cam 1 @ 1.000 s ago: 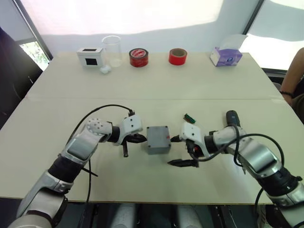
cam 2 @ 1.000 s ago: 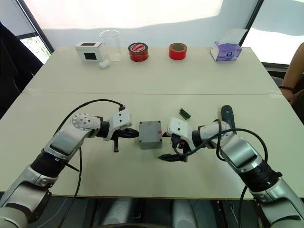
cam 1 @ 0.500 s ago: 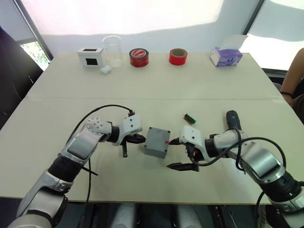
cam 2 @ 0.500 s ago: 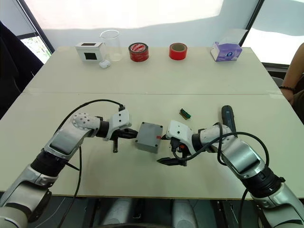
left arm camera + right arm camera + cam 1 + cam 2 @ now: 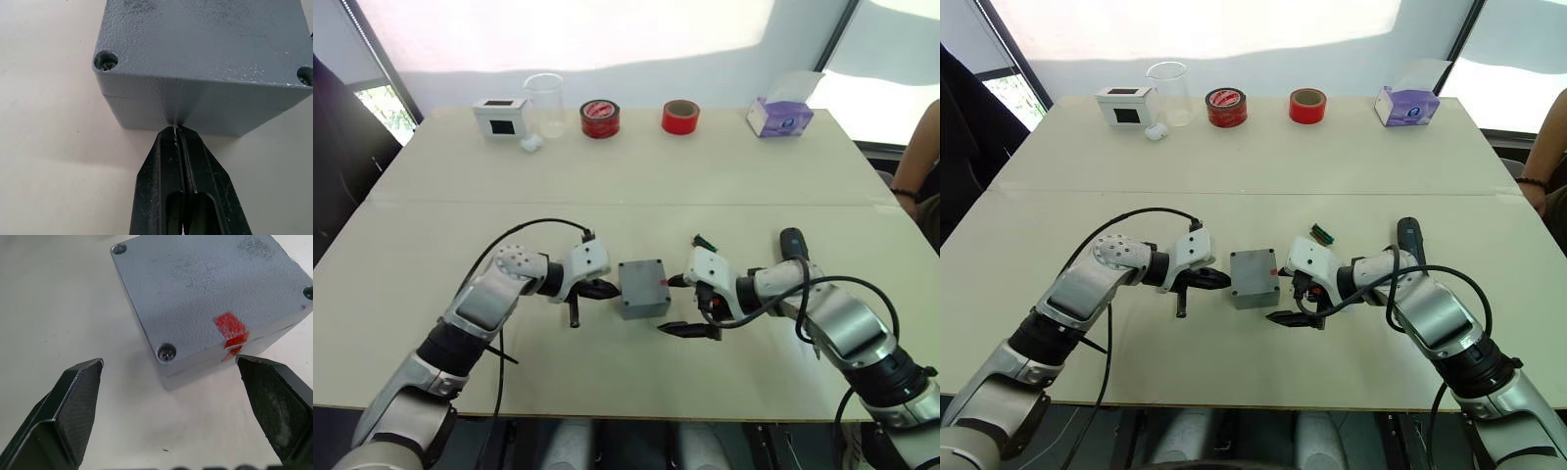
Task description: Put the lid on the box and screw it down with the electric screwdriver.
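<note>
Squared up again, one box [image 5: 642, 288]; left fingers [image 5: 182, 147] together touching it, right fingers [image 5: 80, 396] apart.

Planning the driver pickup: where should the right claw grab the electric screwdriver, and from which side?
Judging by its pose, grip the electric screwdriver mid-barrel, coming from above with the fingers across its width. It lies flat on the table, long axis running away from the robot, beside the right claw, which is open at the box.
</note>
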